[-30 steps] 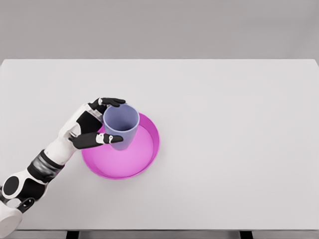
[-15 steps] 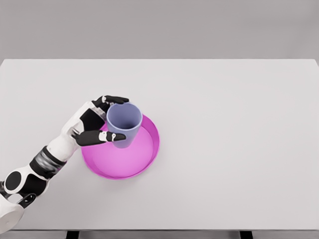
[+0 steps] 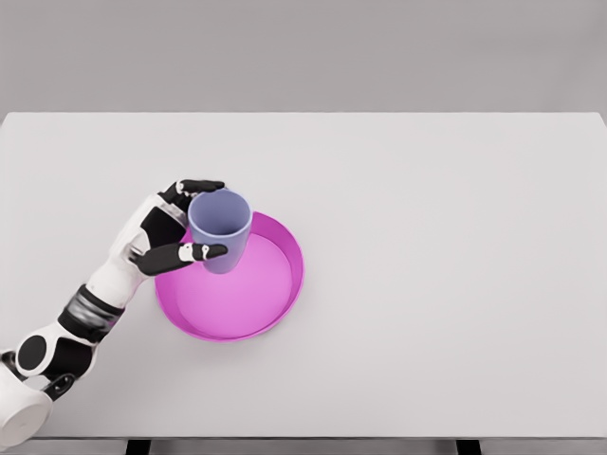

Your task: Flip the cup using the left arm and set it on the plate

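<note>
So from where I'm standing it's a big plain white table [image 3: 455, 237] with a flat grey wall [image 3: 303, 52] behind it, nothing fancy, soft even lighting and barely any shadows. The table's front edge shows a couple of dark supports poking out underneath at the bottom. The left hand [image 3: 169, 237] comes in from the lower left corner on a white arm with black joints, and its fingers are wrapped around the cup [image 3: 220, 230], thumb across the near side and fingertips curling over the far side. The cup is a bluish-purple one, mouth up, tilted a bit, sitting over the upper left rim of the pink plate [image 3: 275, 303]. Can't tell if the cup's base is actually touching the plate.
</note>
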`<state>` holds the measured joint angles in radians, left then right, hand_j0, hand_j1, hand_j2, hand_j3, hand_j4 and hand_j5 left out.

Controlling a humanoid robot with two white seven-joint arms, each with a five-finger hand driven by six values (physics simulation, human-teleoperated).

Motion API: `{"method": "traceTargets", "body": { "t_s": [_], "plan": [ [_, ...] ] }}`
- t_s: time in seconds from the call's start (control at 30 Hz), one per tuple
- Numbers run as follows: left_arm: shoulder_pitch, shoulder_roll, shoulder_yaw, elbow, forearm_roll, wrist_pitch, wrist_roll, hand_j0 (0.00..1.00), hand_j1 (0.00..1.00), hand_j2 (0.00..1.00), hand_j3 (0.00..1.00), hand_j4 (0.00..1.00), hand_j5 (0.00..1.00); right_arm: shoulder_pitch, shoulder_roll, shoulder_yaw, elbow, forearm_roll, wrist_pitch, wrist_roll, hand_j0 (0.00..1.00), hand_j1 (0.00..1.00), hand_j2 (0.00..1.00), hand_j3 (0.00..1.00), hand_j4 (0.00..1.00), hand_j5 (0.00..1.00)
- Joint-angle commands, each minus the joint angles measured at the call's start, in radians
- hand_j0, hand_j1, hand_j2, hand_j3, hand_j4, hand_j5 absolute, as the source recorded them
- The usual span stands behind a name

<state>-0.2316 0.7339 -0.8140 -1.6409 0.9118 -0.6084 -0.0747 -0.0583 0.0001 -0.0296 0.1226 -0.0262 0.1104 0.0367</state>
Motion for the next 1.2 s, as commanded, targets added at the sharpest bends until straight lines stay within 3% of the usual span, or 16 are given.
{"method": "traceTargets", "body": {
  "t_s": [0.0, 0.2, 0.37, 0.43, 0.83, 0.93, 1.07, 1.13, 1.17],
  "plan": [
    [0.000, -0.001, -0.013, 0.009, -0.011, -0.002, 0.007, 0.59, 0.59, 0.59, 0.59, 0.59, 0.59, 0.000, 0.000, 0.000, 0.000, 0.000, 0.000, 0.000, 1.00, 1.00, 1.00, 1.00, 1.00, 1.00],
    [0.005, -0.001, -0.014, -0.003, -0.022, -0.002, 0.006, 0.61, 0.61, 0.61, 0.61, 0.61, 0.61, 0.000, 0.000, 0.000, 0.000, 0.000, 0.000, 0.000, 1.00, 1.00, 1.00, 1.00, 1.00, 1.00],
    [0.005, 0.001, -0.013, -0.007, -0.022, -0.002, 0.007, 0.93, 0.93, 0.93, 0.93, 0.93, 0.93, 0.000, 0.000, 0.000, 0.000, 0.000, 0.000, 0.000, 1.00, 1.00, 1.00, 1.00, 1.00, 1.00],
    [0.005, 0.001, -0.013, -0.008, -0.022, -0.002, 0.007, 1.00, 1.00, 1.00, 1.00, 1.00, 1.00, 0.000, 0.000, 0.000, 0.000, 0.000, 0.000, 0.000, 1.00, 1.00, 1.00, 1.00, 1.00, 1.00],
    [0.014, 0.018, -0.013, -0.019, -0.022, -0.002, 0.015, 1.00, 1.00, 1.00, 1.00, 1.00, 1.00, 0.000, 0.000, 0.000, 0.000, 0.000, 0.000, 0.000, 1.00, 1.00, 1.00, 1.00, 1.00, 1.00],
    [0.012, 0.096, 0.006, -0.066, -0.019, -0.002, 0.015, 1.00, 1.00, 1.00, 1.00, 1.00, 1.00, 0.000, 0.000, 0.000, 0.000, 0.000, 0.000, 0.000, 1.00, 1.00, 1.00, 1.00, 1.00, 1.00],
    [0.011, 0.291, 0.095, -0.109, -0.027, -0.002, 0.015, 1.00, 1.00, 1.00, 1.00, 1.00, 1.00, 0.000, 0.000, 0.000, 0.000, 0.000, 0.000, 0.000, 1.00, 1.00, 1.00, 1.00, 1.00, 1.00],
    [0.009, 0.360, 0.173, -0.106, -0.143, -0.001, 0.016, 1.00, 1.00, 1.00, 1.00, 1.00, 1.00, 0.000, 0.000, 0.000, 0.000, 0.000, 0.000, 0.000, 1.00, 1.00, 1.00, 1.00, 1.00, 1.00],
    [0.011, 0.371, 0.240, -0.096, -0.295, -0.002, 0.015, 1.00, 1.00, 1.00, 1.00, 1.00, 1.00, 0.000, 0.000, -0.001, 0.000, 0.000, 0.000, 0.000, 1.00, 1.00, 1.00, 1.00, 1.00, 1.00]
  ]
}}
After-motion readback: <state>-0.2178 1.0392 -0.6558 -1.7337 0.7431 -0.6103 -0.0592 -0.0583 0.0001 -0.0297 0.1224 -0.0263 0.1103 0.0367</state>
